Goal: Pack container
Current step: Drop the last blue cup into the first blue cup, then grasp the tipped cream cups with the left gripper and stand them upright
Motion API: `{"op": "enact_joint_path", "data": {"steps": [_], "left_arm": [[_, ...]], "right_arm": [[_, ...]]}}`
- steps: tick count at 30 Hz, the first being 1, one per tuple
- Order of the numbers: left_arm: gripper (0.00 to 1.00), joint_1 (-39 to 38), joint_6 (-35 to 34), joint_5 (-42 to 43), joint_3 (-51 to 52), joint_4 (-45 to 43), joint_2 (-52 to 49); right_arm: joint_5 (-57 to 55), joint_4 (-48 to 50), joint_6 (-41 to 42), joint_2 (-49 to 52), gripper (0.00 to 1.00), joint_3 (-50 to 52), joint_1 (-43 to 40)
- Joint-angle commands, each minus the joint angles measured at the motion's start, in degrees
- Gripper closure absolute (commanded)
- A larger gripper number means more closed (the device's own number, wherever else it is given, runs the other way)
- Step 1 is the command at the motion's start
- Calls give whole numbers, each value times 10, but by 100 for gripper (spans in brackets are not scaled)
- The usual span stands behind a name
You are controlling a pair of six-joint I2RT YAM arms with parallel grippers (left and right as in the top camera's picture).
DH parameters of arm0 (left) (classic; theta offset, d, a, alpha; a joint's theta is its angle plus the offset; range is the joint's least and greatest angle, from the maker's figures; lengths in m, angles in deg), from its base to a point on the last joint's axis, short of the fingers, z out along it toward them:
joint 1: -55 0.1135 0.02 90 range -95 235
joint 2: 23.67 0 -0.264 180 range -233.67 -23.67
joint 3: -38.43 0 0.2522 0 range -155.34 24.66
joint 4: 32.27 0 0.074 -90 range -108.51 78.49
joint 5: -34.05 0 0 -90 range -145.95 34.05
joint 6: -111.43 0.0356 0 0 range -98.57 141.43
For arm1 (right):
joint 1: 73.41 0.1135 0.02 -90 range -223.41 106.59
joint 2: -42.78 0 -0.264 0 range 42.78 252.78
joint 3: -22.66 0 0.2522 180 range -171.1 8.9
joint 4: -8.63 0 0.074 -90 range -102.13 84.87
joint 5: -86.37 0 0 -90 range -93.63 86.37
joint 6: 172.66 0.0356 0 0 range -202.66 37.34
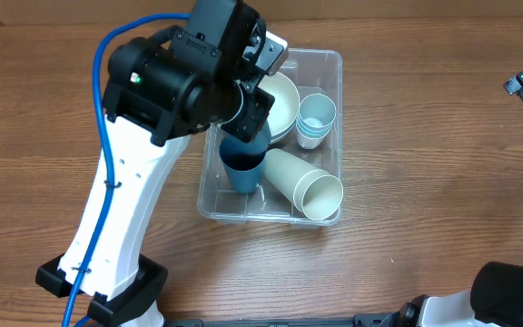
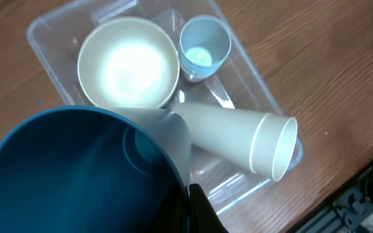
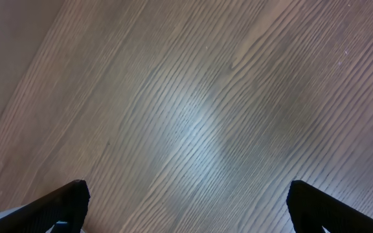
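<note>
container (image 1: pixel 330 64) is mid-pack: your left gripper (image 2: pixel 192 194) clamps the blue cup (image 1: pixel 241 168) inside its left edge, right gripper (image 3: pixel 186 207) spread wide, empty. next you'd lower it and let go.

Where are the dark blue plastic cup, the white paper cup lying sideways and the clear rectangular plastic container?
blue cup (image 2: pixel 63 168): left wrist view, inner wall.
white paper cup (image 1: pixel 289 174): overhead view, side wall.
container (image 1: pixel 316 54): overhead view, far rim.

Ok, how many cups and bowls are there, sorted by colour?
dark blue cup: 1
white cup: 1
pale blue cup stack: 1
white bowl: 1
Total: 4
</note>
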Motion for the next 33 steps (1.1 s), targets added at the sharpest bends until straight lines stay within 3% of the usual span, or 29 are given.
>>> {"op": "enact_joint_path", "data": {"steps": [1, 7, 8, 9, 10, 12, 17, 23, 29, 33], "left_arm": [[96, -4, -10, 2, 31, -1, 42], [96, -4, -10, -21, 83, -2, 46], [85, -4, -10, -32, 85, -1, 46], [66, -4, -10, -41, 85, -2, 46], [55, -4, -13, -54, 85, -2, 46], [48, -4, -18, -79, 85, -2, 46], [51, -14, -14, -101, 78, -26, 46], [50, -126, 22, -107, 78, -37, 6], [55, -187, -36, -107, 79, -28, -98], [56, -199, -37, -107, 79, -20, -130]], "right_arm": [[-2, 3, 2, -1, 0, -7, 2], [-2, 3, 2, -1, 0, -7, 2], [-2, 3, 2, -1, 0, -7, 2], [-2, 3, 2, -1, 0, -7, 2], [-2, 3, 2, -1, 0, -7, 2], [-2, 3, 2, -1, 0, -7, 2], [-2, 3, 2, -1, 0, -7, 2], [-2, 3, 2, -1, 0, -7, 2], [-2, 3, 2, -1, 0, -7, 2], [-2, 3, 2, -1, 0, -7, 2]]}}
